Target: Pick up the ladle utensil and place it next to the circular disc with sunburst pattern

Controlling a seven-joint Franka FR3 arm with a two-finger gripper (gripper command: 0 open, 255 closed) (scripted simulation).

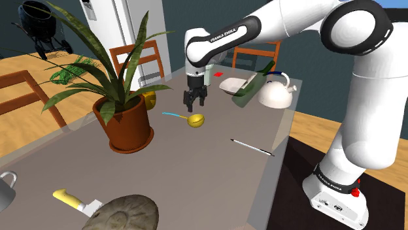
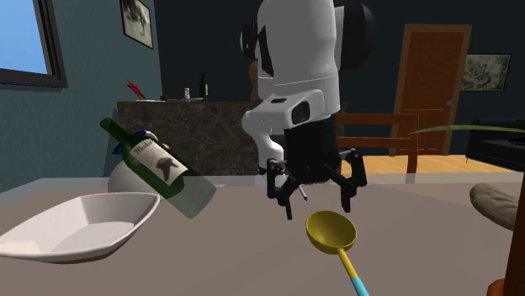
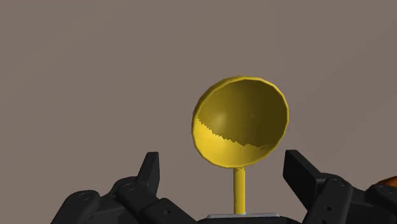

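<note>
The ladle lies on the grey-brown table (image 1: 216, 176), its yellow bowl (image 1: 195, 121) joined to a thin blue handle (image 1: 171, 115). The ladle's bowl (image 2: 331, 229) faces the second exterior camera, and the ladle (image 3: 240, 121) also lies just ahead of the fingers in the wrist view. My gripper (image 1: 194, 101) hangs open a little above the ladle, fingers pointing down, holding nothing. The gripper (image 2: 315, 192) has its fingers spread wide, as does the gripper (image 3: 224, 173) at the wrist, with the ladle's stem between them, untouched. A mottled grey-brown round disc (image 1: 124, 212) lies at the table's near end.
A potted plant (image 1: 124, 121) stands to the shoulder view's left of the ladle, a yellow object (image 1: 150, 99) behind it. A green bottle (image 1: 252, 85), white bowl (image 1: 234, 85) and white kettle (image 1: 276, 91) sit at the far end. A pen (image 1: 252, 147), yellow-handled knife (image 1: 72, 199) and mug (image 1: 5, 186) also lie about.
</note>
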